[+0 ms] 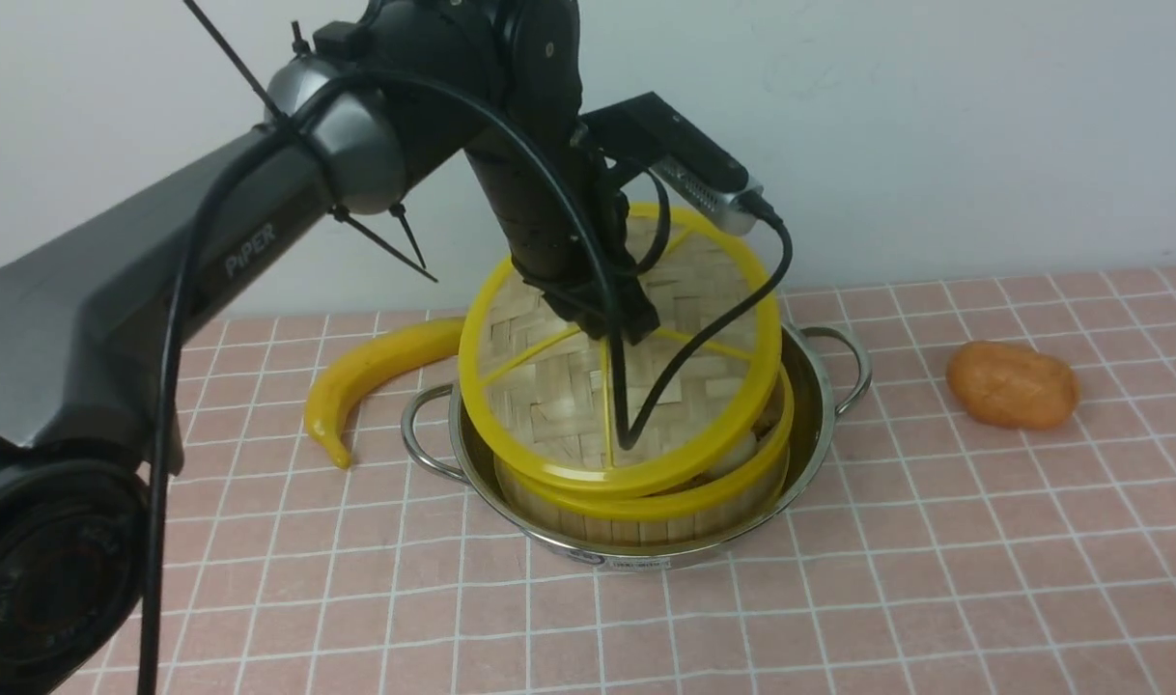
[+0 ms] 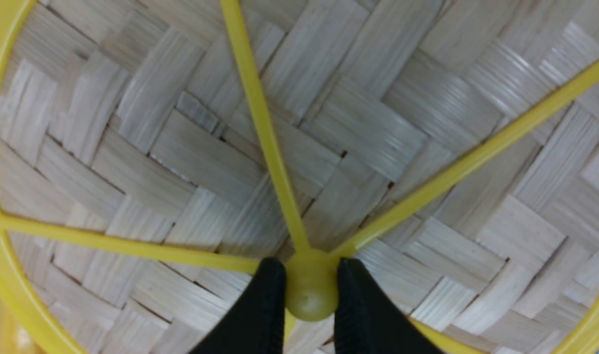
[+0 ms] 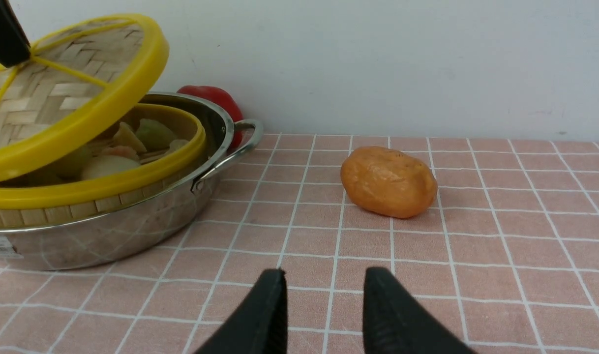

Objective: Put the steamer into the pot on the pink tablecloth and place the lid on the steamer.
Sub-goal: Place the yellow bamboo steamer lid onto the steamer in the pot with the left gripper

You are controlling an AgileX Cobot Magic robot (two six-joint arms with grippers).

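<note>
Front view: the lid (image 1: 549, 386) is held tilted over the steamer (image 1: 665, 502), with its near edge lowered to the steamer's yellow rim and its far edge raised. In the left wrist view, the lid's centre knob (image 2: 311, 297) is seen pinched between the black fingers (image 2: 265, 305) of the left gripper (image 2: 311, 275). The steamer is seated inside the pot (image 1: 820, 415), which is set on the pink tablecloth (image 1: 887, 579); pale dumpling toys (image 3: 107, 164) are visible within it. The right gripper (image 3: 324, 295) is held low over the cloth, jaws parted with nothing between them. A yellow banana (image 1: 376, 372) is laid just left of the pot, and an orange lump (image 1: 1013, 386) well to its right.
</note>
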